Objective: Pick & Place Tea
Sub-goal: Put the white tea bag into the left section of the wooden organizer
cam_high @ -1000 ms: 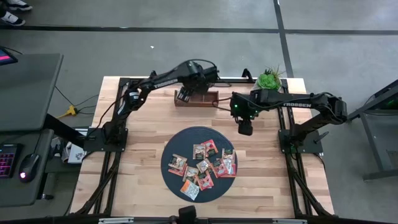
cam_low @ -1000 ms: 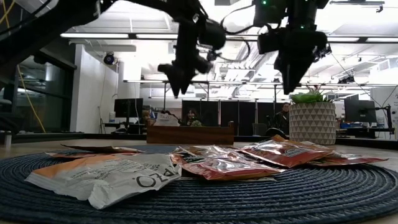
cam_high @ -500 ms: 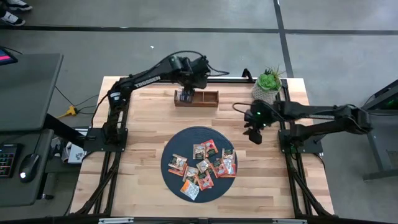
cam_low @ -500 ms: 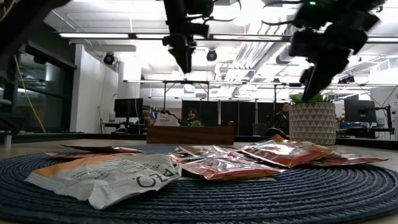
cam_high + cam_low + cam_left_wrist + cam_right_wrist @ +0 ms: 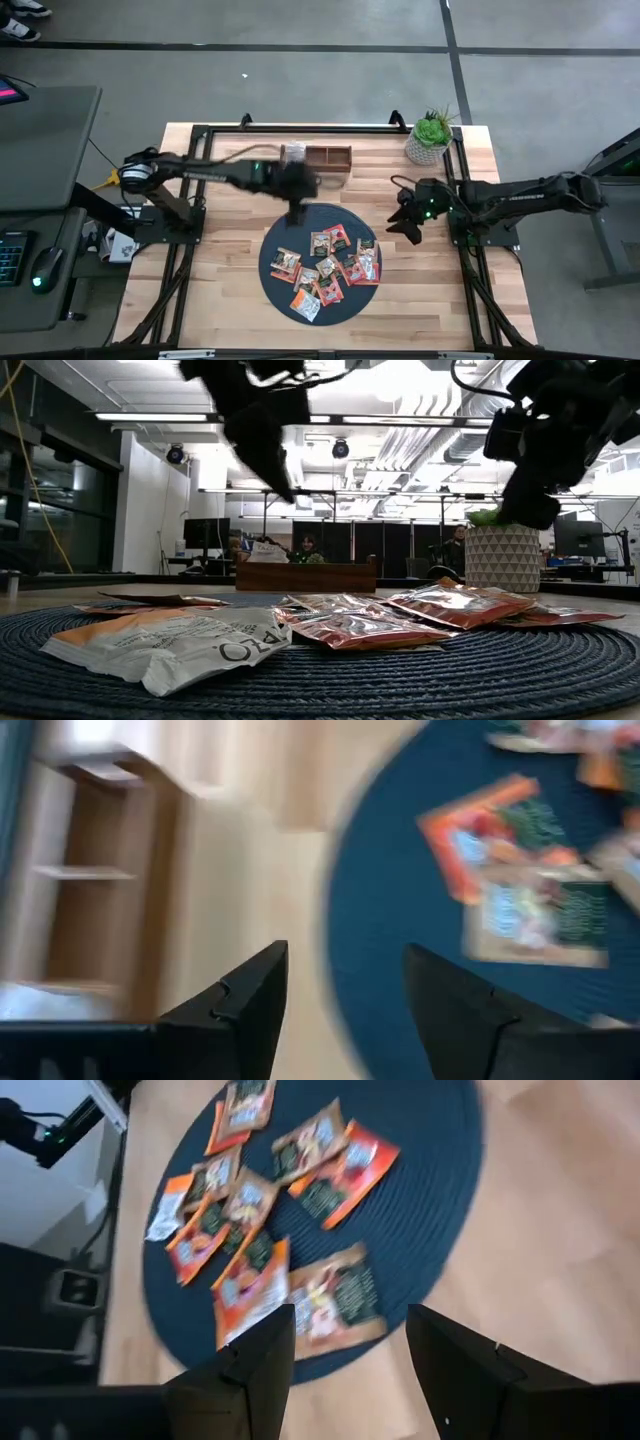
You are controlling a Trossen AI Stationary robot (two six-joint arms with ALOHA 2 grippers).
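Orange, red and white square tea sachets [image 5: 325, 265] lie on the dark round woven mat [image 5: 275, 232]; my left gripper [image 5: 295, 212] hovers unclenched at its rim, my right gripper [image 5: 400, 226] empty-fingered beside it.

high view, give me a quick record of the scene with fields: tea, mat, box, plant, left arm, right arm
tea: sachets piled on the mat, none held
mat: dark round mat, middle of the table
box: wooden box at the far edge, white item in its left end
plant: potted plant, far right corner
left arm: left gripper over the mat's far edge, fingers open, empty
right arm: right gripper above bare table right of the mat, fingers open, empty
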